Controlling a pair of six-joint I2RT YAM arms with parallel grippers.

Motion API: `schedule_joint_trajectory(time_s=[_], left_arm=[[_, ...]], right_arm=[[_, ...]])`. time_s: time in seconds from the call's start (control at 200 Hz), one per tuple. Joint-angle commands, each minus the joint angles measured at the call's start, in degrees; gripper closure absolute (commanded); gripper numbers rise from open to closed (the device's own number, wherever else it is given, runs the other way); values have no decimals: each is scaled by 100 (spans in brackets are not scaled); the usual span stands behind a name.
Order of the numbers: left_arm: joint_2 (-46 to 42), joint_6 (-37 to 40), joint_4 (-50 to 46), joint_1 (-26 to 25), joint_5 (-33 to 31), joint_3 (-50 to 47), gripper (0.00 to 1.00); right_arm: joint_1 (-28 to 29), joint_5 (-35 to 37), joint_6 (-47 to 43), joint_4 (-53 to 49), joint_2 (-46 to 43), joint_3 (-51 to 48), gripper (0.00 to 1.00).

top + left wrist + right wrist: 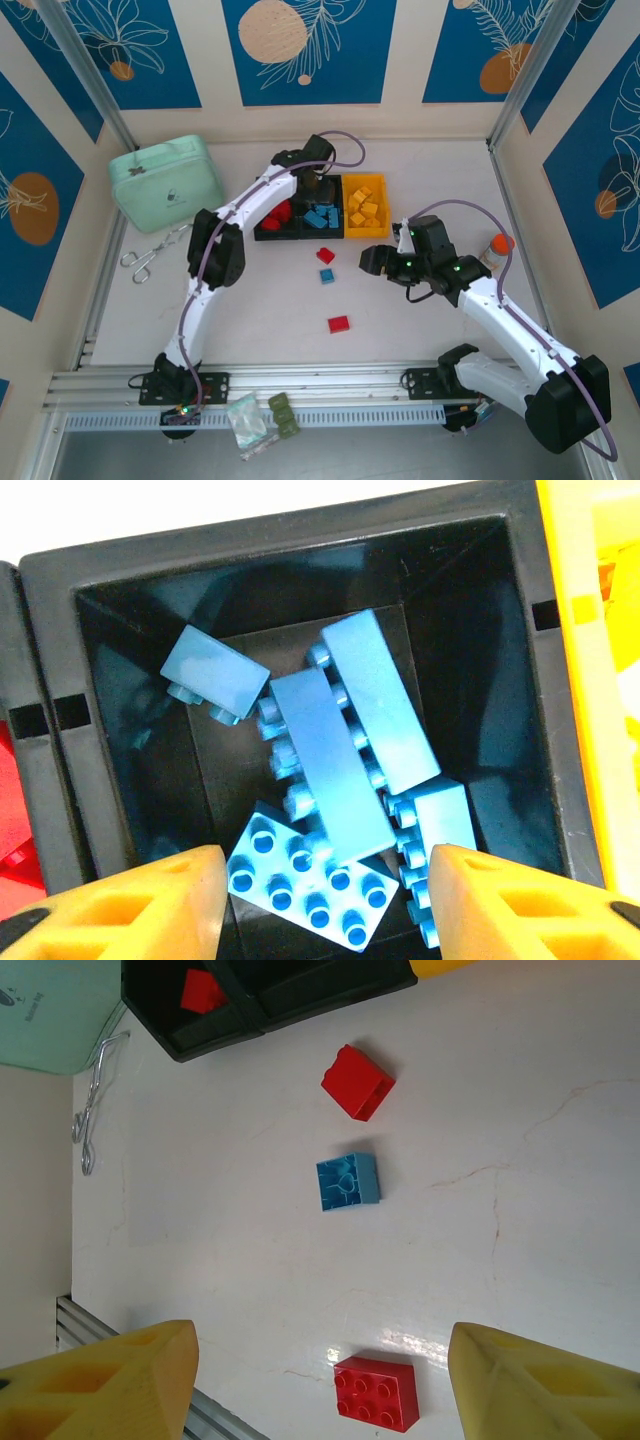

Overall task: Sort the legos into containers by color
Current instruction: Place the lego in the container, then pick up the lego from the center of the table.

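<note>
**Figure.** Two-arm sorting station, seen from overhead and from both wrists.

The left end effector [325, 905] hangs directly over the middle container [300, 528], a black bin holding a heap of blue legos [335, 770]. Its yellow fingers [150, 900] are spread and released, with nothing held between them.

This bin is joined in a row with two others. A black container [277, 237] on its left holds red legos [277, 215]. A yellow-orange container [366, 234] on its right holds yellow-orange legos [365, 205].

The right end effector [320, 1380] hovers above the bare tabletop [500, 1260], near the row, with its jaws likewise released and empty. Three loose legos lie below it, well apart from one another:
- a red brick [377, 1392], studs up, farthest from the containers
- a blue brick [347, 1181], hollow side up
- a second red brick [357, 1081], just in front of the containers

A mint-green case [165, 182] sits at the far left, with a metal wire tool [150, 258] beside it. An orange-capped bottle [497, 250] stands at the right. Dark green blocks [284, 415] and a clear bag [245, 420] rest on the near rail.
</note>
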Motion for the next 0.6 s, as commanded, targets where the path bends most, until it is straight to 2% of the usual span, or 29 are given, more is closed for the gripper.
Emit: schedule_joint_trajectory(time_s=[0.0,0.08,0.35,0.595], left_arm=[[-798,-7,85,-28,150,-488,45],[-1326,-41,320,-33,344,-1089,45],[-3581,-142,1403,-28,1054,-4070,43],[-5534,-581,2075,-10,1683,-6544,40]], right_arm=[[146,212,13,-138,31,14,33],[347,478,-4,-239,167,118,33],[974,1076,-9,-335,863,490,33],[1523,1529,-42,-516,2087,1169,34]])
